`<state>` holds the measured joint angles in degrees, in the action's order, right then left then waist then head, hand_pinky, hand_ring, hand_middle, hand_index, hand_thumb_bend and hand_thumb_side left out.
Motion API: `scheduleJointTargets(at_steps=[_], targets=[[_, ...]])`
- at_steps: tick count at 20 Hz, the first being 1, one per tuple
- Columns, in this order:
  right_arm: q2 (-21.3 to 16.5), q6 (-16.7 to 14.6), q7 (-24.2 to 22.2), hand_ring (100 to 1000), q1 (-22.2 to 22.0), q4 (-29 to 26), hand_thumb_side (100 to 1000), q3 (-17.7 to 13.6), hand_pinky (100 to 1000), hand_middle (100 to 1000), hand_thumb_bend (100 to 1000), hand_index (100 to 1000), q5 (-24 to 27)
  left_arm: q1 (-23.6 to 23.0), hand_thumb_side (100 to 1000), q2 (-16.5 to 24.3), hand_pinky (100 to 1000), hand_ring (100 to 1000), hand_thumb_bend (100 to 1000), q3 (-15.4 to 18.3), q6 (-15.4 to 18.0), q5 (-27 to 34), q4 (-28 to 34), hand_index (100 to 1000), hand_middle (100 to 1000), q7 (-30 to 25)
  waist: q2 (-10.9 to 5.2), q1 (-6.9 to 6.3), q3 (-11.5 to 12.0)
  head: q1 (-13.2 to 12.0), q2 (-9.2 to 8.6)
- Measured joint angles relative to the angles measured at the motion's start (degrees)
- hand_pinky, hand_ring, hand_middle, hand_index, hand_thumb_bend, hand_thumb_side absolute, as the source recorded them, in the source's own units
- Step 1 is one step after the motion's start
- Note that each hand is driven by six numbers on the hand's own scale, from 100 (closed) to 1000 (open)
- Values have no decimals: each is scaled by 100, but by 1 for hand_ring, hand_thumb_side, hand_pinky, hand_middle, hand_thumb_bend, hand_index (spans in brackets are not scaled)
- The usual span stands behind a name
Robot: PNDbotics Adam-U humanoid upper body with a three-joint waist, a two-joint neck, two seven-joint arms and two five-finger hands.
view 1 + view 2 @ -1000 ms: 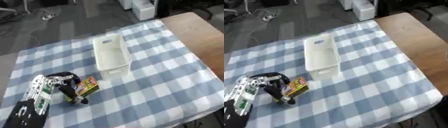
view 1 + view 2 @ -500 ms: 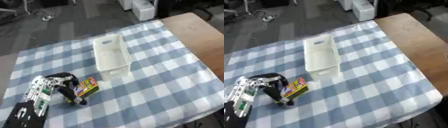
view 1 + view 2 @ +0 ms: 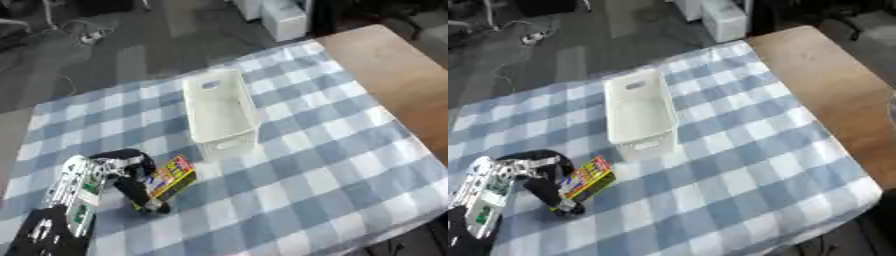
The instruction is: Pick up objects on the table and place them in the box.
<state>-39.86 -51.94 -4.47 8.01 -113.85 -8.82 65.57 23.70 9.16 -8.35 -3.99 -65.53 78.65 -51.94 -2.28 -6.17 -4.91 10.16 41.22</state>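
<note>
A small flat yellow packet [image 3: 170,177] with red and green print lies on the checked cloth just in front of the white box [image 3: 220,113]. My left hand [image 3: 129,176] comes in from the lower left, its dark fingers curled round the packet's left side and its fingertips down at the packet's near end. The packet still rests on the cloth. The white box is a long open tub with a slot handle at its far end, and its inside looks bare. My right hand shows in neither view.
A blue and white checked cloth [image 3: 332,150] covers most of the table. Bare brown wood [image 3: 394,65] runs along the right side. Beyond the far edge is grey floor with cables and white cabinets.
The whole picture has shifted slightly, so the camera moved. My left hand has stayed on the packet, with its fingers closing a little more round it.
</note>
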Motion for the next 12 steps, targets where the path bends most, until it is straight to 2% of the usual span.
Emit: scheduleJointTargets(at_steps=[3,4,6,7,8,10,12], targets=[[0,0,1,475,12,0,1000,0,499,472,100,592,0,-6,420,0,387,474,557,2,17,-4,11,672,602,18,0,0,-1,2,0],[0,0,1,475,13,0,1000,0,499,472,100,592,0,-8,420,0,392,477,561,3,25,-4,27,676,606,37,0,0,-2,11,0],[0,0,2,475,14,0,1000,0,499,472,100,592,0,-18,435,0,282,420,491,8,41,-4,47,623,539,106,0,0,-4,42,0],[0,0,2,475,14,0,1000,0,499,472,100,592,0,-31,462,0,231,371,437,16,46,-4,57,569,467,151,0,0,-4,43,0],[0,0,2,475,14,0,1000,0,499,472,100,592,0,-41,466,0,216,355,426,27,48,-4,64,556,451,206,0,0,-4,43,0],[0,0,2,475,14,0,1000,0,499,472,100,592,0,-47,493,2,125,267,355,38,48,-5,75,486,359,341,0,0,-4,44,0],[0,0,2,475,14,0,1000,0,499,472,100,592,0,-48,505,12,100,184,301,43,43,-9,81,418,281,510,0,0,-4,45,0]])
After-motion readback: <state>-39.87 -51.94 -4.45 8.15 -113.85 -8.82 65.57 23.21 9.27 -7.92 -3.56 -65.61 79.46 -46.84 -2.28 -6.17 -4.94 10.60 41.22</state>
